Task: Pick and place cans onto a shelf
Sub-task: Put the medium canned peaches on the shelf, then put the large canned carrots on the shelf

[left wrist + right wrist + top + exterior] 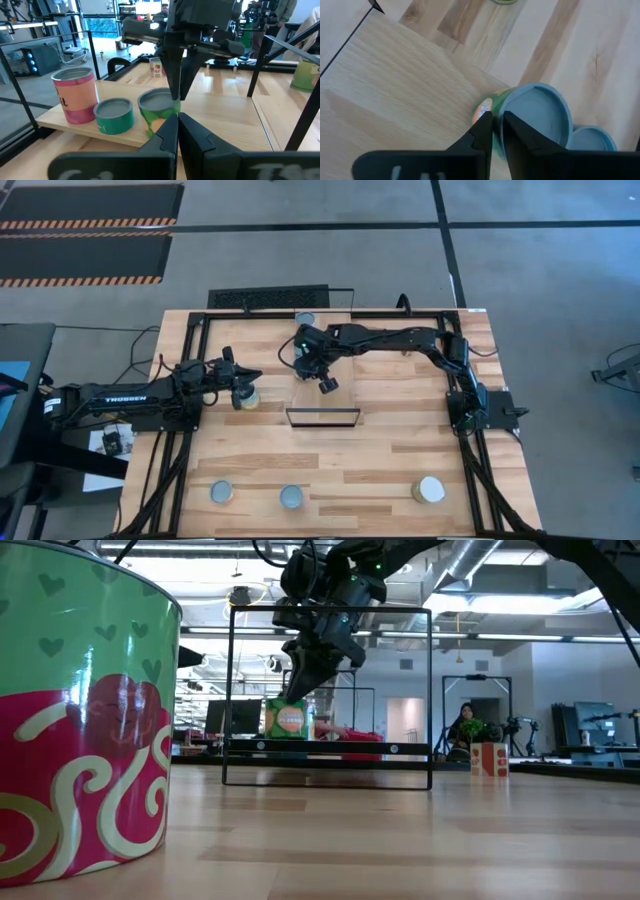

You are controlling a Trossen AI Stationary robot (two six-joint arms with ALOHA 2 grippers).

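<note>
- Left gripper (246,387): at the table's left side, directly over a pale-topped can (244,400); the fingers are closed.
- Light-wood shelf on a thin black frame (65,117): holds a pink-labelled tin (75,95), a teal tin (115,116) and a green-and-orange tin (157,111).
- Right gripper (326,383): above the shelf, fingers nearly together, tips at the green-and-orange tin's rim, nothing held.
- Three more silver-topped cans (291,498) along the near edge.
</note>
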